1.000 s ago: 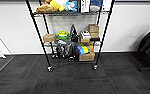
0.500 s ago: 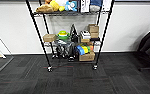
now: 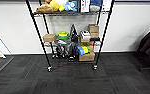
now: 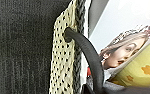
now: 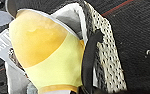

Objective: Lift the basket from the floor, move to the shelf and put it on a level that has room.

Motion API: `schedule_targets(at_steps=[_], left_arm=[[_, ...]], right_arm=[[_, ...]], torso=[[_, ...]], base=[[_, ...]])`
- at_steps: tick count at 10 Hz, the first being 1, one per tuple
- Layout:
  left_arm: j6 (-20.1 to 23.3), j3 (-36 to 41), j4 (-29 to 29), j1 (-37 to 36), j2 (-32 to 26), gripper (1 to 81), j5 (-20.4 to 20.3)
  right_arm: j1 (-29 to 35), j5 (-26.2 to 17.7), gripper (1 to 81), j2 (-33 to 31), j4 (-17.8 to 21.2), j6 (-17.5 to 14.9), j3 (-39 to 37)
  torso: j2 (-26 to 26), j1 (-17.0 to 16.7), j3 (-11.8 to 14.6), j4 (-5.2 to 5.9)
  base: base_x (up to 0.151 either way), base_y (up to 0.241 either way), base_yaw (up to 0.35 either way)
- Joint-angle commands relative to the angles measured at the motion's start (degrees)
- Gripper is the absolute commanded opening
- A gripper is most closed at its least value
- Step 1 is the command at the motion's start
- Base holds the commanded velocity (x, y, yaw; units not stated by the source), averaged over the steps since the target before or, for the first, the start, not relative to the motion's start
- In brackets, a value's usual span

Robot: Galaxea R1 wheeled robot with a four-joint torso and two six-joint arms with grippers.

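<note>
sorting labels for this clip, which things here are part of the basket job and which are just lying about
Part of the job:
basket, with its dark loop handle
shelf
carpet floor

Just lying about:
cardboard boxes on the rack
plush toys on the rack
magazine in the basket
yellow item in the basket

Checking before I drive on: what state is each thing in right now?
Cream woven basket with dark rim: loaded, a magazine and yellow item inside.
Dark loop handle: standing out from the basket's wall.
Other dark loop handle: likewise.
Tall black wire rack: upright on casters, visible tiers crowded with toys and boxes.
Dark charcoal carpet: under the rack.
</note>
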Motion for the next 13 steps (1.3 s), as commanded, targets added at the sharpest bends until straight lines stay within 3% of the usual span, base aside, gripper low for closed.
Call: schedule_targets(at_steps=[1, 3, 4, 7, 8, 13], left_arm=[[-0.66, 0.99, -1.87, -6.05, -0.3, 1.0, 4.41], [-0.48, 1.17, -1.87, -6.05, -0.3, 1.0, 4.5], [-0.31, 1.26, -1.95, -6.05, -0.39, 1.0, 4.5], [-0.31, 3.28, -2.22, -6.05, -1.27, 1.0, 4.41], [-0.31, 5.12, -2.74, -6.05, -2.23, 1.0, 4.32], [-0.04, 18.36, -3.71, -6.05, -9.95, 1.0, 3.71]], right_arm=[[5.64, -3.6, 1.0, 0.14, 1.67, 0.73, 1.82], [5.55, -3.6, 1.0, 0.06, 1.67, 0.73, 1.9], [5.55, -3.6, 1.0, 0.05, 1.67, 0.73, 1.9], [5.55, -3.08, 1.0, -0.03, 1.58, 0.73, 3.49], [5.55, -2.2, 1.0, -0.39, 1.67, 0.73, 4.8], [4.85, 2.19, 1.0, -6.09, 1.58, 0.73, 16.48]], torso=[[5.73, -3.69, 0.0, 0.0], [5.92, -3.8, 1.31, 0.0], [6.62, -4.24, 5.65, 0.0], [10.97, -6.99, 7.62, 0.0], [12.96, -8.3, 4.24, 0.0], [21.92, -14.11, 6.25, 0.0]], base=[[0.0, 0.0, 0.0], [0.0, 0.0, 0.0], [0.0, 0.0, 0.0], [0.0, 0.0, 0.0], [0.0, 0.0, 0.0], [0.0, 0.0, 0.0]])
